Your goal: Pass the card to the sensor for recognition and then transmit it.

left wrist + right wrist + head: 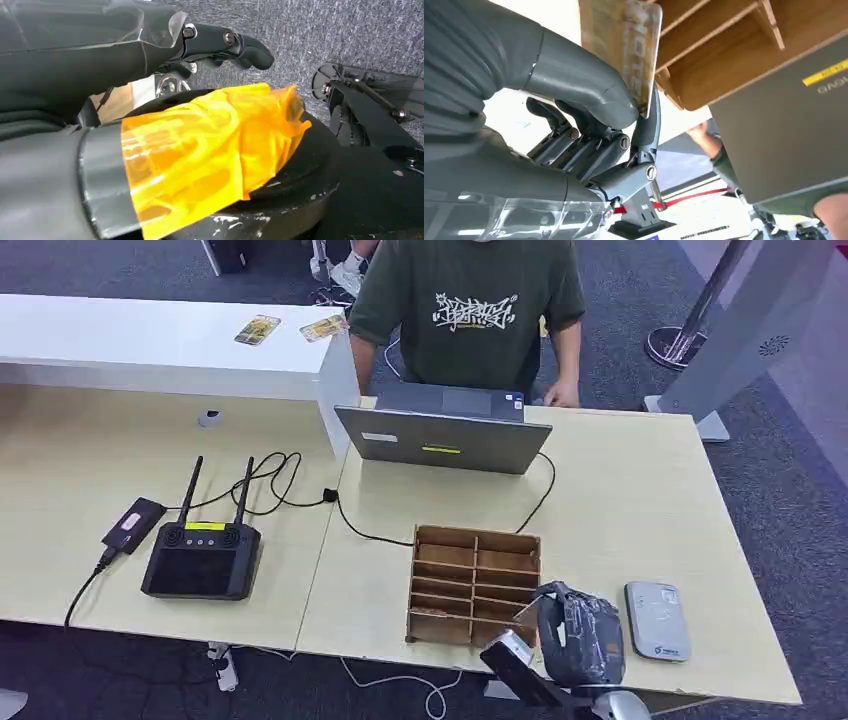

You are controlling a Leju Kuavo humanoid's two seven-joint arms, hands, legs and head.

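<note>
1. Pinching card (634, 50) between thumb and finger: right hand (589, 125), close by wooden organizer (475, 585), left of white sensor (657, 620).
2. Hanging over grey carpet: left hand (150, 45), fingers open, holding nothing.
3. Beyond, on pale table (640, 500): laptop (445, 430), person (470, 310) behind.

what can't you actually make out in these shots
- Card: right wrist view, the right hand pinches it; the print is blurred and the thumb covers its lower part.
- Card in the head view: the right hand hides nearly all of it.
- Left hand: left wrist view, its fingers are partly behind the grey cover, so their full shape is unclear.
- White sensor: its markings are too small to read.
</note>
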